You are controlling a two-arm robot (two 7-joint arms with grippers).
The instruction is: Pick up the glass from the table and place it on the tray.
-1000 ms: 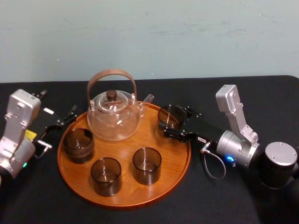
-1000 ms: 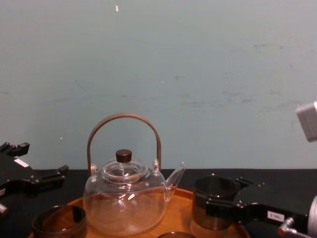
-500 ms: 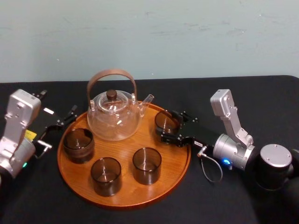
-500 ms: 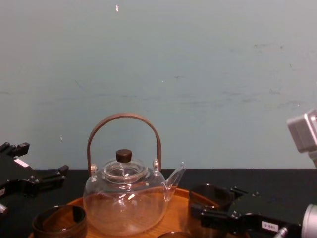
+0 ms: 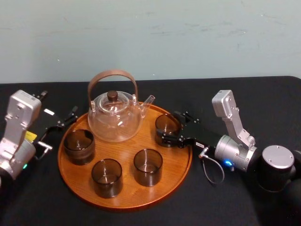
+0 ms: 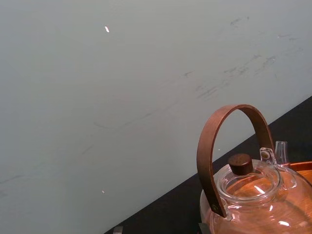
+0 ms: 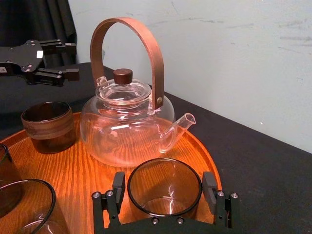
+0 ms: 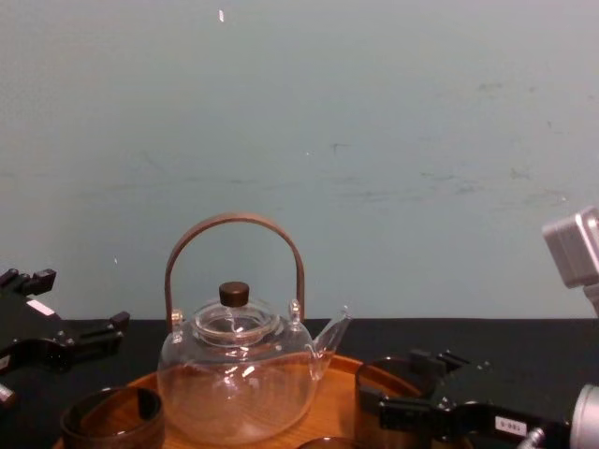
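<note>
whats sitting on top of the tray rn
A glass teapot, three dark glasses, and a fourth glass between the open jaws of the right pincer near the right rim. The pincer hides that glass's base, so contact with the tray is unclear. Left pincer sits beside the tray.

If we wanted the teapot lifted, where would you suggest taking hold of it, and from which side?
Grip the teapot by the top of its arched handle, from above: it stands upright over the lid, while the body looks wide and slippery. The right gripper is at a glass on the tray; the left gripper sits open, parked left of it.
</note>
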